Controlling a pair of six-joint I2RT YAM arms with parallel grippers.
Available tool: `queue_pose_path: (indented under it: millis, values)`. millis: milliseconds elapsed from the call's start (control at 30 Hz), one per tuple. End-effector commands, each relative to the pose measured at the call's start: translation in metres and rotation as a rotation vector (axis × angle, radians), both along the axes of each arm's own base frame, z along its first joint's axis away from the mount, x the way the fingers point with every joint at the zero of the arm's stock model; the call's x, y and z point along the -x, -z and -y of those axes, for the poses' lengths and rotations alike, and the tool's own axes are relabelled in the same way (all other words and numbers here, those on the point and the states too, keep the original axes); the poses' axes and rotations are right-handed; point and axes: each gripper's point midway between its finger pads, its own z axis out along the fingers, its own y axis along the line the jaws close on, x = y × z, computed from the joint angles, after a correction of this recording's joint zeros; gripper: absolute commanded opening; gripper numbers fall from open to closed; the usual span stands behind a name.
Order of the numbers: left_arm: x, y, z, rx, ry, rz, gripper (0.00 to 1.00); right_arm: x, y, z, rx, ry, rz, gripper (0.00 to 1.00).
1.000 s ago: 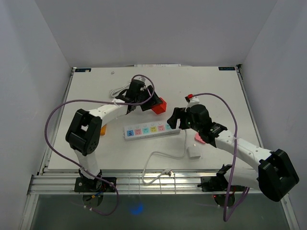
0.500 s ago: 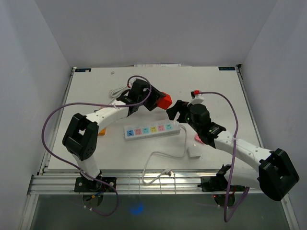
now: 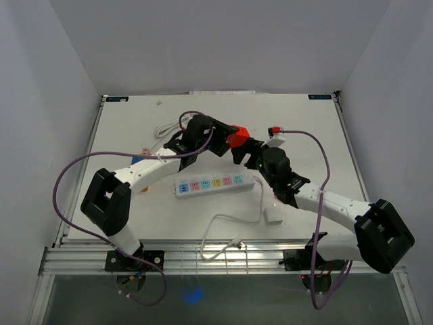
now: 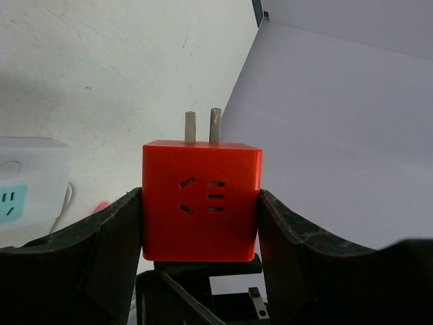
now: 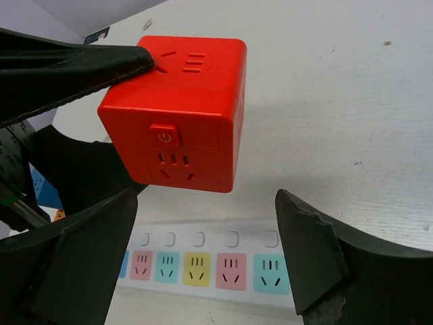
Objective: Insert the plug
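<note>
My left gripper (image 3: pixel 230 141) is shut on the red cube plug (image 3: pixel 235 137), held above the table at mid-back. In the left wrist view the plug (image 4: pixel 201 203) fills the gap between both jaws, and its two metal prongs (image 4: pixel 203 126) point up in the picture. My right gripper (image 3: pixel 247 154) is open just right of the plug. In the right wrist view the plug (image 5: pixel 179 112) hangs just ahead of the wide-open right gripper (image 5: pixel 206 203), its switch and socket face towards the camera. The white power strip (image 5: pixel 203 261) with coloured sockets lies below.
The power strip (image 3: pixel 213 183) lies across the table's middle, its white cable (image 3: pixel 226 220) looping toward the front edge. A small white adapter (image 3: pixel 274 215) and a pink item (image 3: pixel 279 196) sit under the right arm. A coiled white cable (image 3: pixel 164 128) lies at back left.
The left arm has carried the red plug rightward toward the right gripper. The right gripper has swung up and back to meet it, jaws staying wide.
</note>
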Motion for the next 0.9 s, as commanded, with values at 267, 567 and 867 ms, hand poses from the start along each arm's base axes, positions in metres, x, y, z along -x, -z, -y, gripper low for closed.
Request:
queue_pose_path:
  millis: [267,567,867]
  values:
    - [0.01,-0.024,0.004,0.085,-0.056,0.026,0.05,-0.016,-0.034,-0.016,-0.068,0.019,0.104,0.88]
    - [0.013,-0.016,0.002,0.071,-0.082,-0.011,0.06,-0.021,-0.034,-0.018,-0.042,0.027,0.114,0.86]
    - [0.015,-0.022,0.0,0.083,-0.085,0.0,0.08,-0.025,-0.029,-0.021,-0.03,0.034,0.087,0.66]
